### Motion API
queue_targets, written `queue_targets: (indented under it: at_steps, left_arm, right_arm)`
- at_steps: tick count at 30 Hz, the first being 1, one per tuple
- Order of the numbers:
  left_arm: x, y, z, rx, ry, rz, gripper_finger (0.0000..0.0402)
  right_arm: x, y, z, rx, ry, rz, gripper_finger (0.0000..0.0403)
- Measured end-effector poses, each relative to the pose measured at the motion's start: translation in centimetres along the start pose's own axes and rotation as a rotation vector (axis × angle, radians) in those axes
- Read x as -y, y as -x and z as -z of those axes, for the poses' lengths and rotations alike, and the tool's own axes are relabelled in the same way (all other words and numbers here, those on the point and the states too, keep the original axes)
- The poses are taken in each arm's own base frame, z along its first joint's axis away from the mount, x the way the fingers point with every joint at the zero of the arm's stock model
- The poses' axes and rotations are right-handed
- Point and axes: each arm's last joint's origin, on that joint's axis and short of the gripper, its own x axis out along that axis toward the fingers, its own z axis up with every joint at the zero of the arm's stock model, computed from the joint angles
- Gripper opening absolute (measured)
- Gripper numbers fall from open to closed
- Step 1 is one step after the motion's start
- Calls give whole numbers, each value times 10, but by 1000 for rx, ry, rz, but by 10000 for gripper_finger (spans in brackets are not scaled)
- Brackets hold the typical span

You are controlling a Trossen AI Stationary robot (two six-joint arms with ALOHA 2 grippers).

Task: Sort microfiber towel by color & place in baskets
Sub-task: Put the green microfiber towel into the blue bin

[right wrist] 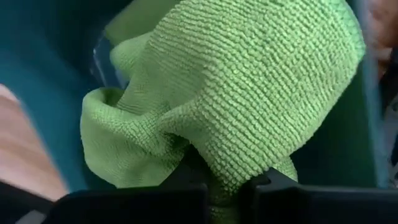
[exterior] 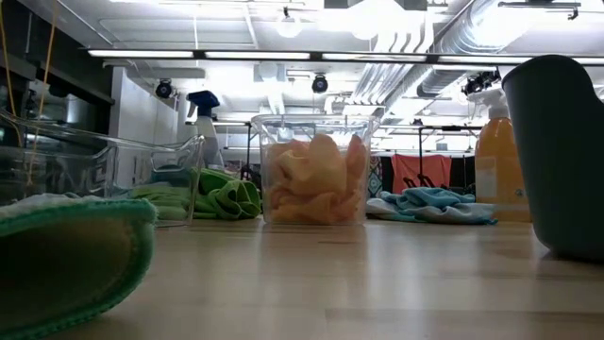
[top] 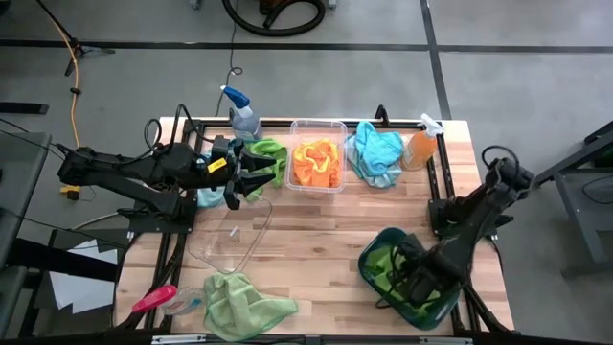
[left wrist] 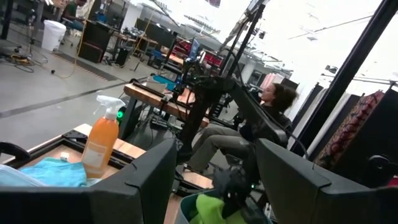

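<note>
Two grippers: my right gripper [top: 414,281], jaws pinching a green towel [right wrist: 249,93], lowers it into the teal basin [top: 372,261] at five o'clock, while my left gripper [top: 251,171] idles wide at ten o'clock.

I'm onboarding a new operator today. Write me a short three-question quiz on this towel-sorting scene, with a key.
1. True or false: the clear deep tub holds orange towels.
2. Which gripper is shut on a green towel inside the teal basin? A) left gripper B) right gripper
3. Fill in: the green towel at the table's near edge lies beside a ____-handled tool.

Key:
1. True.
2. B: the right gripper is in the basin, shut on the towel; the left gripper is open over the far side of the table.
3. Pink.
</note>
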Motion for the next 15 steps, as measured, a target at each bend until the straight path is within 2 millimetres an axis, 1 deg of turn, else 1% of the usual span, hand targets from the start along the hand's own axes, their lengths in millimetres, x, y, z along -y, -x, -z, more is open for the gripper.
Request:
queue_targets:
  at_steps: [3, 5, 8, 11, 13, 15]
  left_arm:
    - [0, 0, 0, 0, 0, 0, 209]
    - [0, 0, 0, 0, 0, 0, 209]
    - [0, 0, 0, 0, 0, 0, 209]
    - [0, 0, 0, 0, 0, 0, 209]
    - [0, 0, 0, 0, 0, 0, 209]
    - [0, 0, 0, 0, 0, 0, 209]
  right_arm:
    - [-11, -13, 2, -5, 61, 8, 10]
    - [-15, -18, 4, -22, 144, 12, 20]
    - [-18, -21, 6, -48, 338, 1, 39]
    - [-18, -21, 7, -103, 588, 4, 56]
    - [-18, -21, 6, -142, 760, -5, 61]
    - [-17, -21, 6, -141, 909, -12, 63]
